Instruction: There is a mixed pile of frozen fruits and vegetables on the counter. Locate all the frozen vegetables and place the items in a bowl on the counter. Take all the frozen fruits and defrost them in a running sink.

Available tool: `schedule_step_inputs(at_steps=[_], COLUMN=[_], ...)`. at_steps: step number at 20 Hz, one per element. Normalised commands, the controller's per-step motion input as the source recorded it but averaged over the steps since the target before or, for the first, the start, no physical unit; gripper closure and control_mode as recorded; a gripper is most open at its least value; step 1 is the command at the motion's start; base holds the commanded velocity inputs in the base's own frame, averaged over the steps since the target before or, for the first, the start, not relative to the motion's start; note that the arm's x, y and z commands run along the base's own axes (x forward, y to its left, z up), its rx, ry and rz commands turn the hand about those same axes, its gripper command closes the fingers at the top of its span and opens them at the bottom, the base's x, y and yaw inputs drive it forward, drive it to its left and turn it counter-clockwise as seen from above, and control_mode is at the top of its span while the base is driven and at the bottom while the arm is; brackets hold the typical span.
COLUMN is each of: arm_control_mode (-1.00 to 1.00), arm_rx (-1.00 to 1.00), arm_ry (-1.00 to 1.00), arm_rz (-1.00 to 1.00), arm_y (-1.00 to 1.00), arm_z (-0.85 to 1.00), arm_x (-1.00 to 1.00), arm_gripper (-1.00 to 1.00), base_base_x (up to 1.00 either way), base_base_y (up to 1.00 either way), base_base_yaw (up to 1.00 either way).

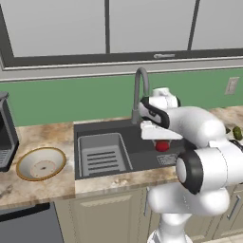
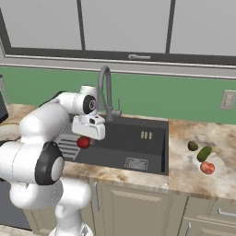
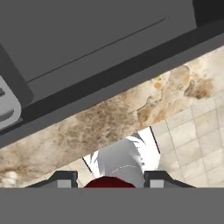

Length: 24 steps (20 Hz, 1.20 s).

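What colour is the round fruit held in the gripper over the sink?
Red; the fruit shows best in the right base view.

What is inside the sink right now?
Inside the sink sits a grey drying rack on one side. The gripper hangs over the basin, shut on a red fruit. The arm covers part of the sink floor, so anything there stays hidden.

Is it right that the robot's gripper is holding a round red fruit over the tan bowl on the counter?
Not quite. The gripper does hold the round red fruit, but over the dark sink basin, not the tan bowl. The left base view shows the bowl sitting empty on the counter, left of the sink.
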Motion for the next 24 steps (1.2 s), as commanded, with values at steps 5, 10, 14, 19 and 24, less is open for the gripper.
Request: schedule_step_inputs(at_steps=[5,10,14,19,24], arm_control_mode=[-1.00,-1.00,-1.00,-1.00,-1.00], arm_rx=[-0.03,-0.05,-0.08,-0.08,-0.06], arm_ry=[0.07,0.03,-0.03,0.00,0.00], arm_rz=[0.08,0.03,-0.07,-0.10,-0.13], arm_y=[1.00,1.00,0.93,0.89,0.85], arm_z=[-0.11,-0.07,-0.01,0.00,0.00], arm_x=[0.02,0.25,0.39,0.29,0.28], arm_gripper=[1.00,1.00,1.00,1.00,1.00], base_base_x=[0.00,0.00,0.00,0.00,0.00], base_base_y=[0.00,0.00,0.00,0.00,0.00], base_base_yaw=[0.00,0.00,0.00,0.00,0.00])
